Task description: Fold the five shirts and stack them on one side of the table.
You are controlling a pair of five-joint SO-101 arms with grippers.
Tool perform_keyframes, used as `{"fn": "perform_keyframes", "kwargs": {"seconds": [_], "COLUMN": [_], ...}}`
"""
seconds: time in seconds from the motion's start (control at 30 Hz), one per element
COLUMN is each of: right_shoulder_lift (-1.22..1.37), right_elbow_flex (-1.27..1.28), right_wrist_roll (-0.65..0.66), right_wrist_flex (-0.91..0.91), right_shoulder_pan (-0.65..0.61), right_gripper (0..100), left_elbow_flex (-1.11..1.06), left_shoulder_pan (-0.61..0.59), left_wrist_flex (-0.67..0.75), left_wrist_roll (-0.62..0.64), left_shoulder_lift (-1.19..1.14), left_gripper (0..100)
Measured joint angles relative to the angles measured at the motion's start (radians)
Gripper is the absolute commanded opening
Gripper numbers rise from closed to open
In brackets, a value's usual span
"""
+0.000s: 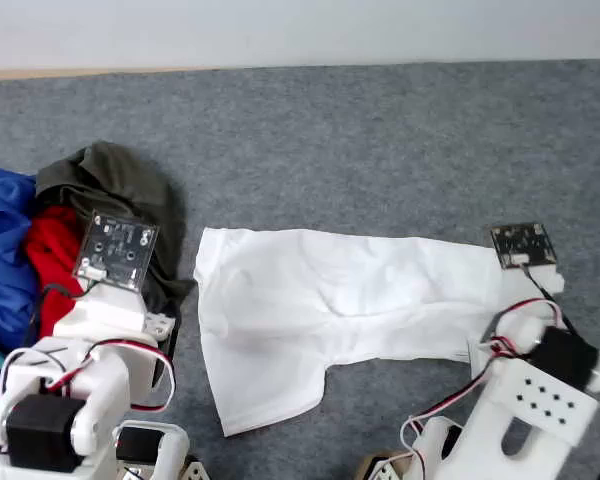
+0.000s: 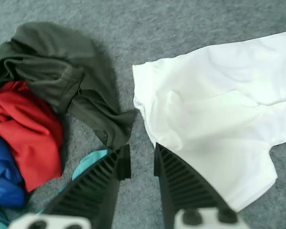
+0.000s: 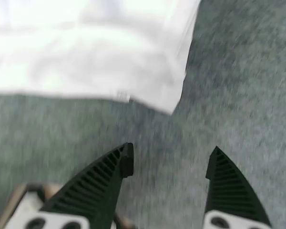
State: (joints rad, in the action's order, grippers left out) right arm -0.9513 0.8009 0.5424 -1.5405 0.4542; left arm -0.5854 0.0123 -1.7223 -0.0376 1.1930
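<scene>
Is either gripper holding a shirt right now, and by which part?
Nothing is held. The left gripper is empty over the carpet beside the white shirt; the right gripper is open, short of that shirt's edge.

We find the left white plastic arm (image 1: 90, 340), strung with red and black cables, bent forward. Its left black ribbed gripper (image 2: 142, 160) points down, the jaws only a narrow gap apart with nothing between them. The right white plastic arm (image 1: 540, 395) is angled forward likewise, and its right black ribbed gripper (image 3: 171, 160) hangs with jaws spread wide, empty.
</scene>
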Motion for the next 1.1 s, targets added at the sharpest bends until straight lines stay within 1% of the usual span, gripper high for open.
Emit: {"fn": "perform_keyframes", "kwargs": {"seconds": [0.17,0.3,0.43,0.57,0.73,0.87,1.0,1.1], "right_shoulder_lift": [0.129,0.23,0.321,0.407,0.52,0.631,0.674,0.68], "right_elbow_flex": [0.006,0.006,0.008,0.008,0.008,0.008,0.006,-0.017], "right_wrist_roll": [-0.149,-0.244,-0.261,-0.264,-0.264,-0.258,-0.201,-0.167], "right_wrist_flex": [0.135,0.258,0.41,0.534,0.635,0.629,0.525,0.419], "right_shoulder_pan": [-0.157,-0.269,-0.325,-0.331,-0.35,-0.347,-0.33,-0.307], "right_gripper": [24.3,13.4,2.9,1.9,1.9,1.7,1.6,1.7], "left_elbow_flex": [-0.051,-0.071,-0.074,-0.074,-0.074,-0.074,-0.074,-0.074], "left_shoulder_pan": [-0.058,-0.106,-0.137,-0.14,-0.14,-0.14,-0.14,-0.14], "left_wrist_flex": [0.044,0.049,0.049,0.049,0.049,0.049,0.049,0.049], "left_wrist_roll": [0.0,0.0,0.0,0.0,0.0,0.0,0.0,0.0], "left_shoulder_lift": [0.014,0.014,0.015,0.025,0.025,0.025,0.025,0.025], "left_gripper": [9,9,9,9,9,9,6,6]}}
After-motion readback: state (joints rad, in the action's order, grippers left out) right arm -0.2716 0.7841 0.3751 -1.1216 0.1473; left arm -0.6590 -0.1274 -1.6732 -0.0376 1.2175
